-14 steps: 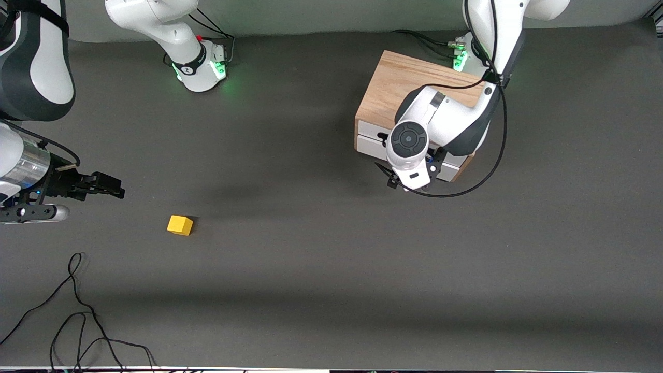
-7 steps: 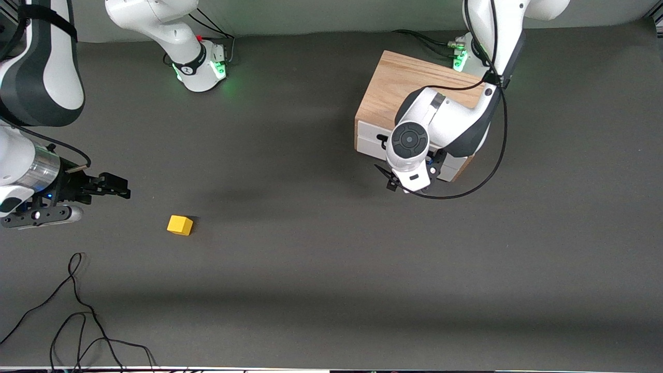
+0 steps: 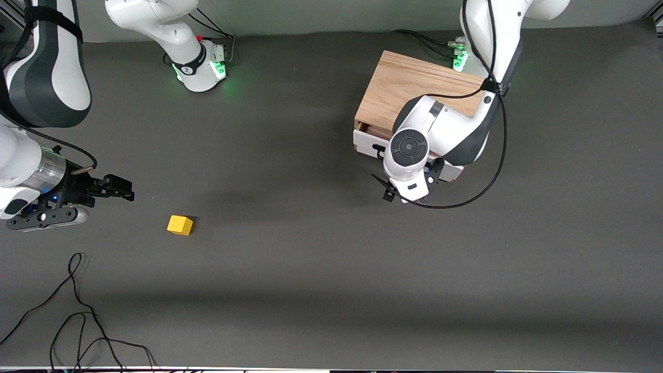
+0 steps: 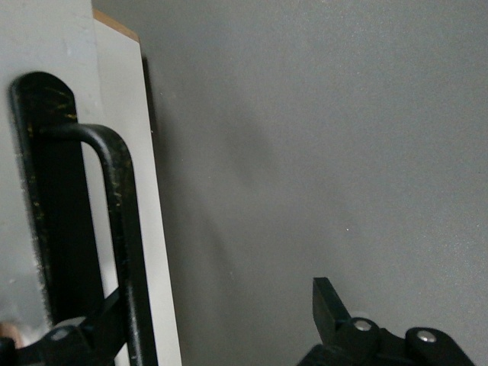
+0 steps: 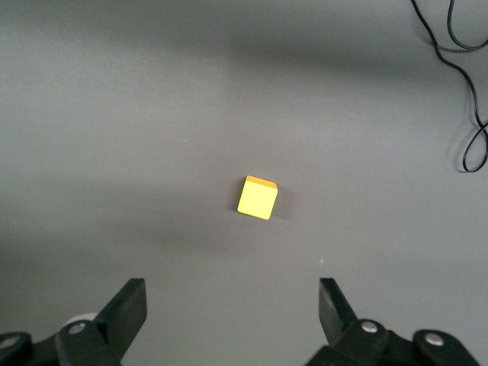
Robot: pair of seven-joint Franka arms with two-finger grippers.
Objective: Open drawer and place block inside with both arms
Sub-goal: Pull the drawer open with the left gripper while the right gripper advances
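No readable text, label, brand, number or sign anywhere. Only a small white mark on the black band of the right arm's base [image 3: 192, 66], too small to make out.

Yellow block [image 3: 179, 225], white-fronted drawer [image 3: 370, 146] with black handle [image 4: 114, 229], light-wood cabinet [image 3: 409, 85], grey table [image 3: 311, 259].
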